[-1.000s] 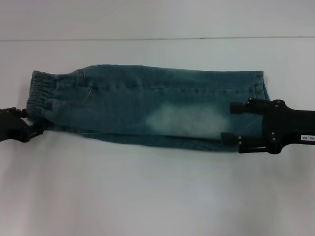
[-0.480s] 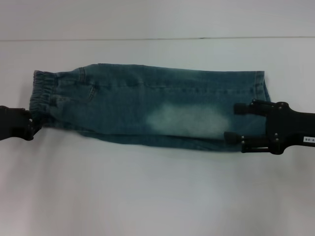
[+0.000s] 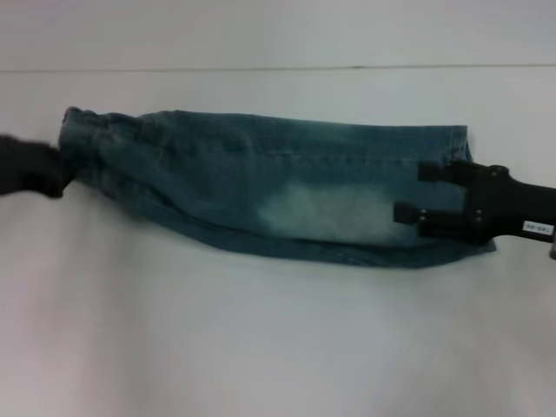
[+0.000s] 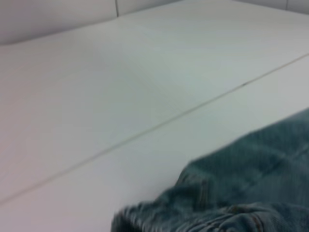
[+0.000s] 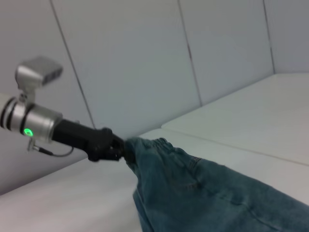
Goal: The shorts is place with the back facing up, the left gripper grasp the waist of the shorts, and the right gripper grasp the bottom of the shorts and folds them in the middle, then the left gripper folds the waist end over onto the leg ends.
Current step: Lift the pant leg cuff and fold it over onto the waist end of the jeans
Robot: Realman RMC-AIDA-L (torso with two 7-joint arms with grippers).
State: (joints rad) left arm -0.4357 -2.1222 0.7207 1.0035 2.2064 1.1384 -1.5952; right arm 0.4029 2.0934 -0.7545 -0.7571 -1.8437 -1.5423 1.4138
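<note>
The shorts (image 3: 287, 191) lie folded lengthwise into a long denim strip across the white table. At the strip's left end, my left gripper (image 3: 54, 169) is shut on the waist (image 3: 82, 130). The right wrist view shows that gripper (image 5: 118, 149) pinching the ruched waist (image 5: 154, 145) and holding it lifted off the table. At the right end, my right gripper (image 3: 417, 193) is open, its two fingers spread over the cloth just inside the leg ends (image 3: 460, 143). In the left wrist view bunched denim of the shorts (image 4: 251, 183) shows at the lower right, with mostly bare table around it.
The white table (image 3: 261, 347) stretches bare in front of the shorts. A seam line (image 3: 278, 68) runs across it at the back. Pale wall panels (image 5: 145, 58) stand behind the left arm.
The left gripper has closed on the waist and lifted it up and back, so the waist end is now bunched and raised. The right gripper shifted slightly back, still open.
</note>
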